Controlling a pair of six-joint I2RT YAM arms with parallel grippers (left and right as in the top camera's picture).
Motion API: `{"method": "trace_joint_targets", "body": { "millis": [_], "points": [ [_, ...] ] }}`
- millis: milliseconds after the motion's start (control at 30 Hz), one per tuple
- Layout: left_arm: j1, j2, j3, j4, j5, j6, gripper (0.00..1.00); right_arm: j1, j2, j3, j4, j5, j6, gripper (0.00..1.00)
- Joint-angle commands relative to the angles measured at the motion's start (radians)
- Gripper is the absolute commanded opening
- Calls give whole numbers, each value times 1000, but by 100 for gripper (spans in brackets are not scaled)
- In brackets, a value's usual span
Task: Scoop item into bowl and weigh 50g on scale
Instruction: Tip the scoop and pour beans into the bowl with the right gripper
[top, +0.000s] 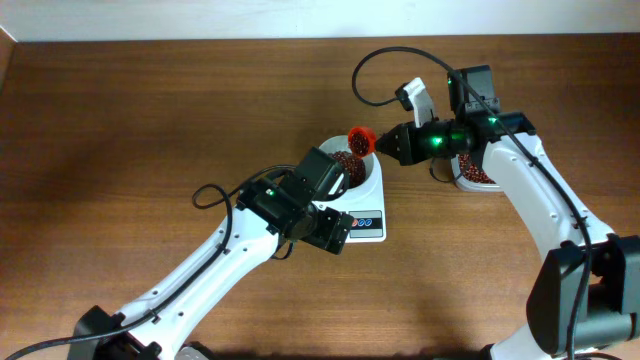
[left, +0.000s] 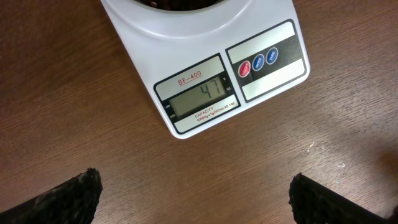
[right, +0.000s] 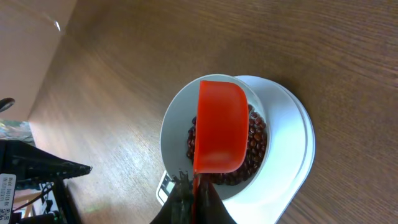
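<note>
The white scale (left: 205, 68) stands mid-table, its display showing 47. On it sits the white bowl (right: 176, 127) holding dark red-brown beans (right: 256, 142). My right gripper (right: 194, 194) is shut on the handle of a red scoop (right: 219, 124), which hangs over the bowl, its cup tipped sideways. In the overhead view the scoop (top: 360, 140) is at the bowl's far rim, with the right gripper (top: 400, 143) just to its right. My left gripper (left: 196, 200) is open and empty, fingertips (left: 74, 199) wide apart above bare table in front of the scale.
A container of beans (top: 477, 176) lies to the right of the scale, partly under the right arm. The left arm (top: 290, 205) covers the scale's front left and part of the bowl in the overhead view. A black cable (top: 375, 70) loops behind the right gripper.
</note>
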Motion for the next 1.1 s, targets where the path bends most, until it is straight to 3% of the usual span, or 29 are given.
{"method": "trace_joint_targets", "body": {
  "millis": [0, 300, 333, 400, 467, 533, 967, 1067],
  "points": [
    [-3, -16, -9, 2, -7, -5, 99, 5, -35, 23, 1, 4, 2, 4],
    [-3, -16, -9, 3, -7, -5, 99, 15, -34, 23, 13, 26, 56, 4],
    [-3, -16, -9, 2, -7, -5, 99, 21, -34, 23, 14, -19, -10, 4],
    [-3, -16, -9, 2, -7, -5, 99, 24, -34, 23, 19, 23, 40, 4],
    [-3, -16, -9, 2, -7, -5, 99, 26, -34, 23, 20, -39, -36, 4],
    [-3, -16, -9, 2, -7, -5, 99, 23, -34, 23, 20, 19, 30, 4],
    [-3, -16, -9, 3, -7, -5, 99, 24, -34, 23, 23, 33, 48, 4],
    [-3, -16, -9, 2, -7, -5, 99, 24, -34, 23, 14, -90, -32, 4]
  ]
}}
